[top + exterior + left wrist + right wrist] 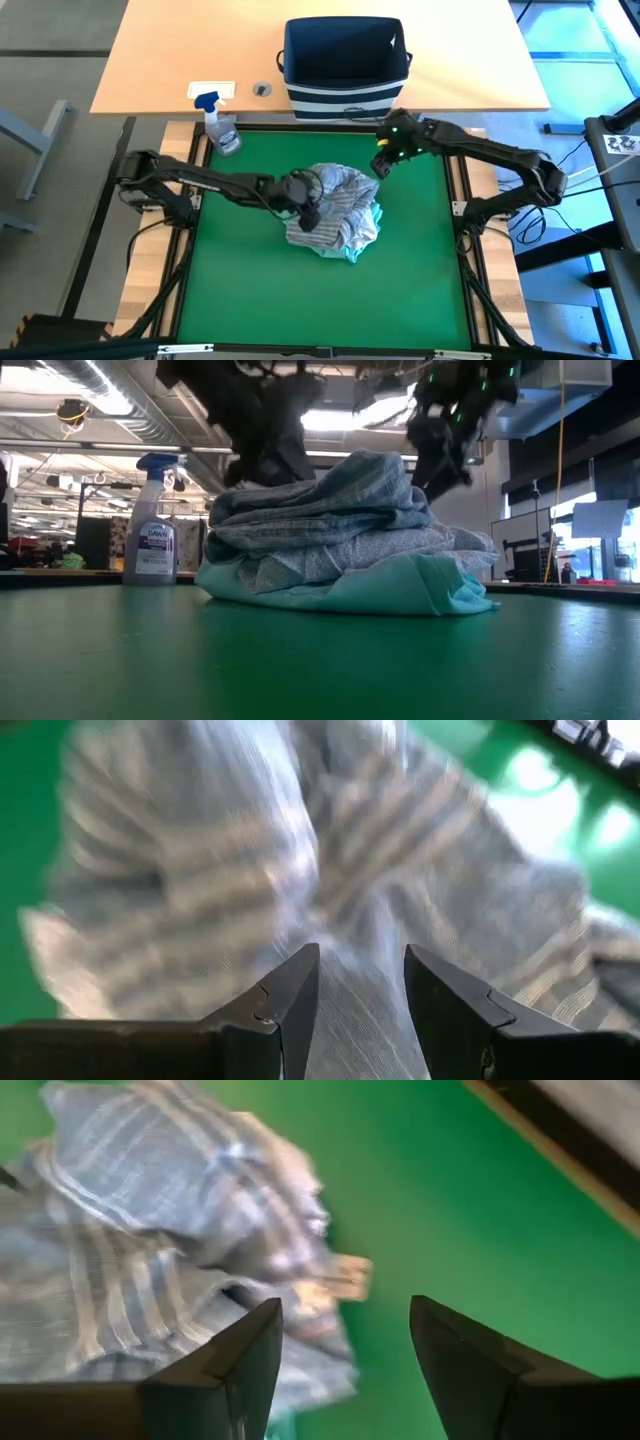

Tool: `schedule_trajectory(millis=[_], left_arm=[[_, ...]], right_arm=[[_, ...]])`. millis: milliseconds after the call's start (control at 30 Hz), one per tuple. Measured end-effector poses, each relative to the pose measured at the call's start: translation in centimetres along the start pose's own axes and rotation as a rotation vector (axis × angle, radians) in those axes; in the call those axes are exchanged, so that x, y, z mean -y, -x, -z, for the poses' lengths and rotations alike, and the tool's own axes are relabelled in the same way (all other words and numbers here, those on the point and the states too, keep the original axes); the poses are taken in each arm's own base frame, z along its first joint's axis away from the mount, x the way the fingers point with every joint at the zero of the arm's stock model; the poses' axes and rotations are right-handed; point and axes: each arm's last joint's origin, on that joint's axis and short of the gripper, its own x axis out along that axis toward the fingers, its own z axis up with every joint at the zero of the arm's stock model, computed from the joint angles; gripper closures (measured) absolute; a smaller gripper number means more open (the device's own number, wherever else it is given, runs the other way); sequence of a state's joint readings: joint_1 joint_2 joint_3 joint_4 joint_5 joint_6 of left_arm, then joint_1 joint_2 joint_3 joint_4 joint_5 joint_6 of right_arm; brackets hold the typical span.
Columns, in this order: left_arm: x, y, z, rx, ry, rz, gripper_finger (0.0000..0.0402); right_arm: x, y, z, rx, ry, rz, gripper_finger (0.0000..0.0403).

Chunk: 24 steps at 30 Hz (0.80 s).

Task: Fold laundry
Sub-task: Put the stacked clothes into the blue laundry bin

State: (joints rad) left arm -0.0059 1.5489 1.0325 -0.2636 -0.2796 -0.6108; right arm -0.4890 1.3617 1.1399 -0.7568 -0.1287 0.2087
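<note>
Laundry point(335, 210) lies in a crumpled heap near the middle of the green mat point(240, 290), a little toward the right side. On top is the grey-blue striped shirt point(345, 195), bunched into folds; under it a pale grey-white layer shows in the low view, and at the bottom a mint-teal garment point(400, 588) spreads out flat on the mat, its edge poking out at the near right corner of the heap point(352, 252).

The left gripper point(308, 212) is right over the left part of the heap, down against the striped shirt. In the left wrist view its two dark fingers point(290, 1005) stand a narrow gap apart with striped cloth filling the space between and beyond them; whether they actually pinch a fold I cannot tell.

The right gripper point(382, 165) hangs just beyond the far right edge of the heap, above bare mat. In the right wrist view its jaws stand apart with green mat and some striped cloth in view between them, and the striped shirt reaches in from the left finger's side.

Farther out, a spray bottle point(222, 130) with a blue head stands at the far left corner of the mat. Behind the mat, on the light wooden table point(160, 60), sits a navy-and-white striped basket point(345, 65), and a small white card point(212, 91) lies near the bottle.
</note>
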Motion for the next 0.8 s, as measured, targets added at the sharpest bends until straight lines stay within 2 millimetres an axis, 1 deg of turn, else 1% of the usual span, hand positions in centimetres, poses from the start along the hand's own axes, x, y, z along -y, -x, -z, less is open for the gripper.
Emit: schedule_trajectory(millis=[133,200,300,367,433,567,667,733,800], left_arm=[[0.6,-2.1,1.8,-0.073,-0.005,-0.02,0.0258],[0.6,-3.1,2.6,-0.109,-0.036,-0.042,0.0258],[0.1,-4.3,3.4,-0.162,-0.143,-0.077,0.0258],[-0.5,-4.7,3.5,-0.196,-0.251,-0.096,0.0258],[-1.3,-4.8,3.3,-0.24,-0.391,-0.11,0.0258],[-3.4,-4.9,2.5,-0.306,-0.681,-0.126,0.0258],[-4.8,-5.2,1.7,-0.335,-0.854,-0.125,0.0258],[-5.2,-5.1,1.3,-0.355,-0.902,-0.129,0.0258],[-5.1,-4.2,0.5,-0.382,-0.905,-0.142,0.0258]], right_arm=[[0.9,-4.6,1.3,-0.005,-0.016,-0.122,0.0183],[0.8,-6.7,2.0,-0.003,-0.019,-0.156,0.0183],[0.5,-9.2,3.6,-0.061,-0.022,-0.162,0.0183],[-0.3,-10.3,4.7,-0.117,-0.009,-0.17,0.0183],[-1.7,-10.6,5.8,-0.157,0.001,-0.2,0.0183],[-4.9,-10.9,8.0,-0.251,-0.047,-0.257,0.0183],[-7.6,-10.8,8.5,-0.21,-0.02,-0.318,0.0183],[-8.4,-10.6,8.5,-0.179,0.004,-0.287,0.0183],[-8.2,-9.7,8.2,-0.197,-0.001,-0.246,0.0183]])
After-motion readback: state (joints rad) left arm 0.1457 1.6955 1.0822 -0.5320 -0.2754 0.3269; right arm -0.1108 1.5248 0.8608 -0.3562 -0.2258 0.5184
